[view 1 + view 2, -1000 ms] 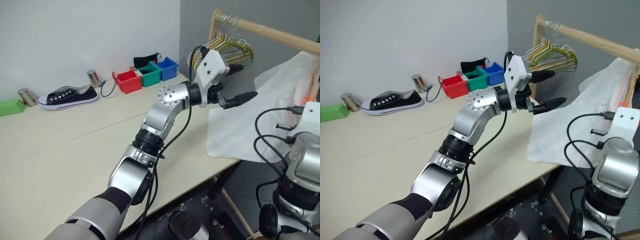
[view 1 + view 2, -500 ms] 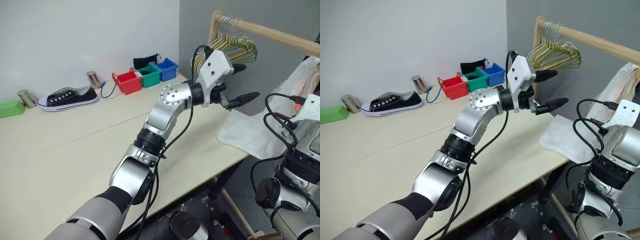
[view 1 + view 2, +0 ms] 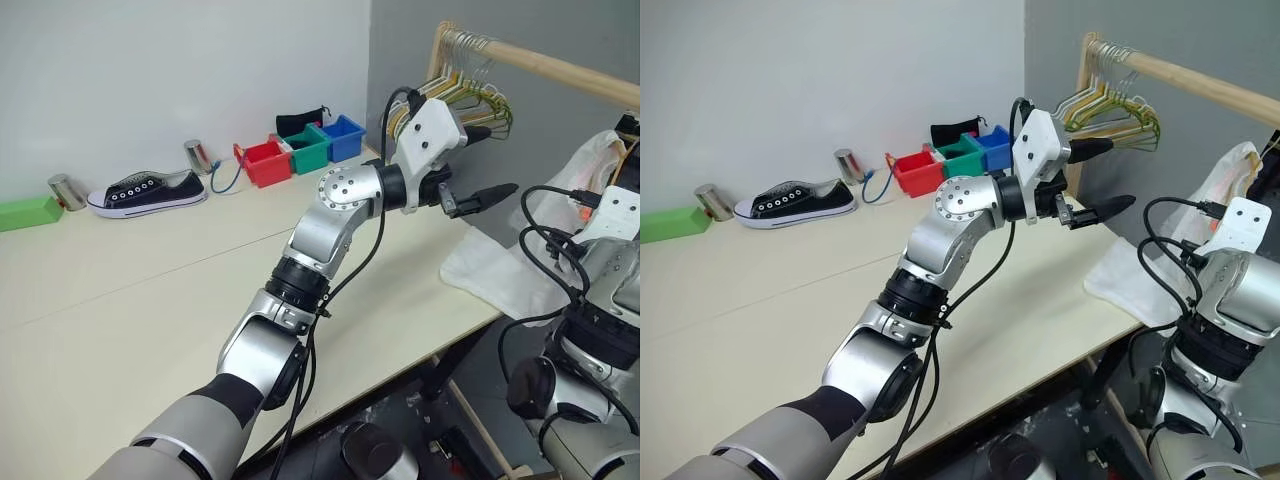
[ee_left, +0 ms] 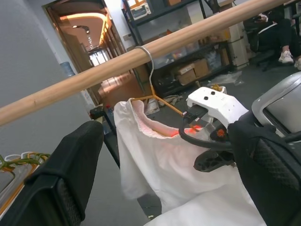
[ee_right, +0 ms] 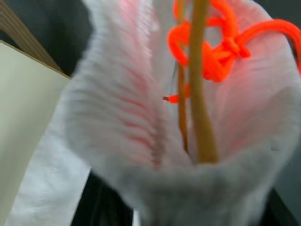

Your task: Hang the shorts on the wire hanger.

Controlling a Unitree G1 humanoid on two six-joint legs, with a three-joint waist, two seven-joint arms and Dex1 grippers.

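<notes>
Since a second ago your large white cloth shorts (image 4: 155, 155) have drawn back off the cream table (image 3: 150, 300), leaving only their hem on its right edge. Their waistband hangs on the thin yellow-tan wire hanger (image 4: 160, 100), hooked over the wooden rail (image 4: 94, 73). Your left gripper (image 3: 482, 162) stands wide open, empty. The right gripper is open, but I cannot tell how far, or whether its opening is changing.

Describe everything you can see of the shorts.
The shorts are white, soft cloth with a gathered elastic waistband and a neon-orange drawstring knotted at the top. They hang on the wire hanger, whose hook sits over the wooden rail; the wire runs down inside the waistband. Their lower part drapes onto the table's edge. The right gripper is close against them.
</notes>
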